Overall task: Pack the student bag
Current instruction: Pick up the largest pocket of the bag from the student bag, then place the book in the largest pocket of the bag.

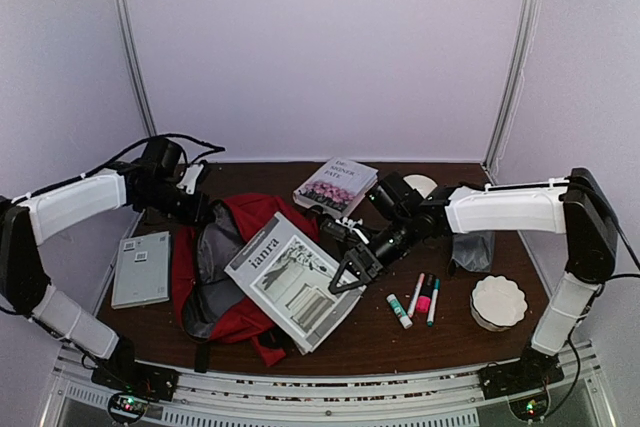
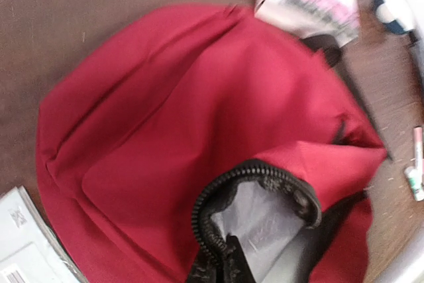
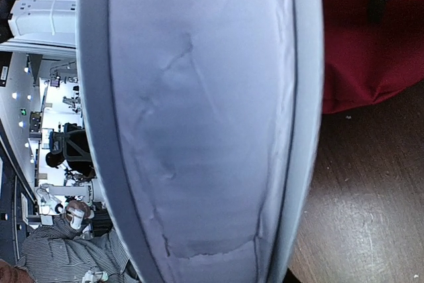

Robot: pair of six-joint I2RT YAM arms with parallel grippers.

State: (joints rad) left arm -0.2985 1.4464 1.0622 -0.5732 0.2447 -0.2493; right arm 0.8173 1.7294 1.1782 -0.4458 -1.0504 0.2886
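Note:
The student bag (image 1: pixel 252 215) is a red backpack lying left of centre, its grey-lined mouth open toward the left arm. My left gripper (image 1: pixel 198 205) is at the bag's upper left; in the left wrist view its black fingertips (image 2: pixel 222 263) pinch the black zip edge (image 2: pixel 252 171) and hold it up off the red fabric (image 2: pixel 199 104). A large white book with a photo cover (image 1: pixel 290 282) is held up tilted over the bag. My right gripper (image 1: pixel 352 272) is shut on its right edge. That book (image 3: pixel 199 124) fills the right wrist view and hides the fingers; the bag (image 3: pixel 364 44) shows behind.
A grey notebook (image 1: pixel 141 267) lies left of the bag. A second book (image 1: pixel 336 185) sits at the back. Markers (image 1: pixel 422 297) and a glue stick (image 1: pixel 399 310) lie right of centre, beside a white scalloped bowl (image 1: pixel 498 302) and a small grey pouch (image 1: pixel 472 250).

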